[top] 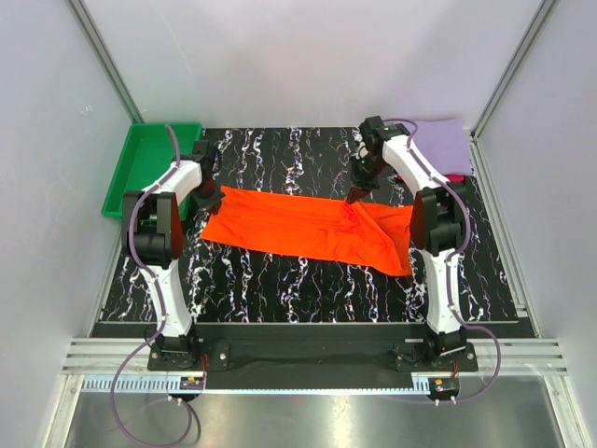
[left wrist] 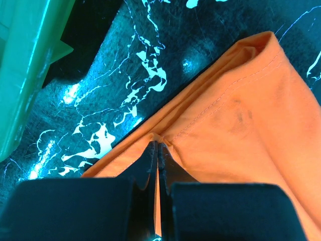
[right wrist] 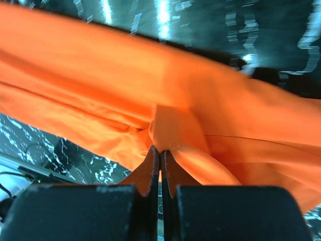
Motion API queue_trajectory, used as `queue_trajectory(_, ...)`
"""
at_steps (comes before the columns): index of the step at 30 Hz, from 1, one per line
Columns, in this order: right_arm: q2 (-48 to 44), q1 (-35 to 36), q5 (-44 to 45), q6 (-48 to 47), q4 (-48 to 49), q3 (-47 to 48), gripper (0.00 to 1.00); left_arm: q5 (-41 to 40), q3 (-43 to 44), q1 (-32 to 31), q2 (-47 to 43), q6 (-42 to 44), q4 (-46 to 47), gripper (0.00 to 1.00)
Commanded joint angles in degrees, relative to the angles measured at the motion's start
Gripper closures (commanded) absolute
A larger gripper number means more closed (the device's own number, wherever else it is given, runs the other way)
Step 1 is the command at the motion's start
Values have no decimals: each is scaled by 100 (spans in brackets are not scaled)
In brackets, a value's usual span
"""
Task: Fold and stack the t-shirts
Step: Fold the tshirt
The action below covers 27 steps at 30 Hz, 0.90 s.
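Across the middle of the mat (top: 280,280) lies the orange shirt (top: 308,229), a long band running left to right, rumpled at its right end. The left gripper (top: 207,198) has its jaws closed on the shirt's far left edge, and its wrist view shows only a thin nip of hem between them. The right gripper (top: 355,194) has its jaws closed on a bunched tuck at the far edge, well in from the right end.

The main risk is on the left, where so slight a hold may slip if the cloth is pulled taut. The right grip sits off the corner, so the loose right end would likely drag and fold crooked. The right wrist view is blurred, so it may hold one layer or several, and a single layer would part from the rest when lifted. A wide right swing could also disturb the lavender shirt (top: 440,145) at the far right.
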Motion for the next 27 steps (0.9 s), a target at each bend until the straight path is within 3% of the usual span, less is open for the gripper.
queue_trajectory(1,-46,247,-257,-107,98,170,100,69,26,26,-194,76,107,100)
queue_trajectory(9,-107,185,648,-230,-95,390,100,130,-36,26,-256,155,142,100)
queue_trajectory(10,-160,159,753,-247,-121,268,100,139,-71,26,-308,172,142,96)
queue_trajectory(14,-230,150,842,-318,-139,170,99,95,-396,26,-598,199,317,47)
queue_trajectory(19,-301,89,1009,-318,-200,170,98,-1,-607,-18,-1292,356,353,15)
queue_trajectory(23,-362,-25,1044,-221,-227,126,95,-72,-712,-447,-1995,681,510,9)
queue_trajectory(27,-380,-105,816,-142,-253,179,93,1146,-1167,-1098,-2514,1139,1721,20)
